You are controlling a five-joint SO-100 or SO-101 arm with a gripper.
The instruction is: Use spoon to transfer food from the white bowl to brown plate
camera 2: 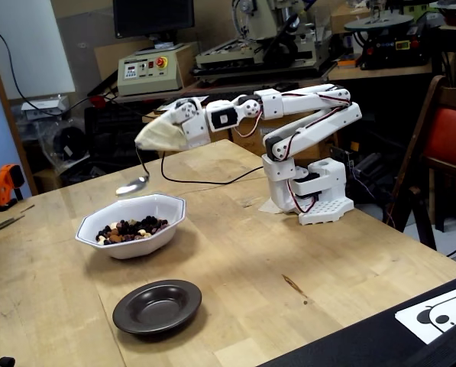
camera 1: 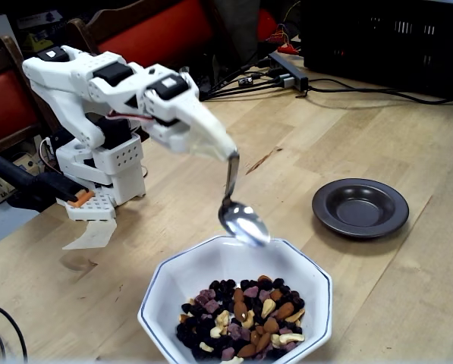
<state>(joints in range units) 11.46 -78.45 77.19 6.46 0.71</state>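
A shiny metal spoon [camera 1: 240, 218] [camera 2: 132, 186] hangs above the far rim of the white bowl [camera 1: 173, 274] [camera 2: 170, 218], its bowl part empty as far as I can see. My gripper [camera 1: 224, 154] [camera 2: 142, 141] is wrapped in pale tape and shut on the spoon's handle top. Inside the white bowl lies the food [camera 1: 245, 317] [camera 2: 130, 228], a mix of nuts and dark dried fruit. The brown plate [camera 1: 360, 207] [camera 2: 157, 305] sits empty on the table, apart from the bowl.
The arm's white base [camera 1: 97, 171] [camera 2: 313, 193] stands on the wooden table. Black cables [camera 1: 340, 87] and a dark crate [camera 1: 393, 38] lie at the far edge in a fixed view. Red chairs [camera 1: 154, 34] stand behind the arm.
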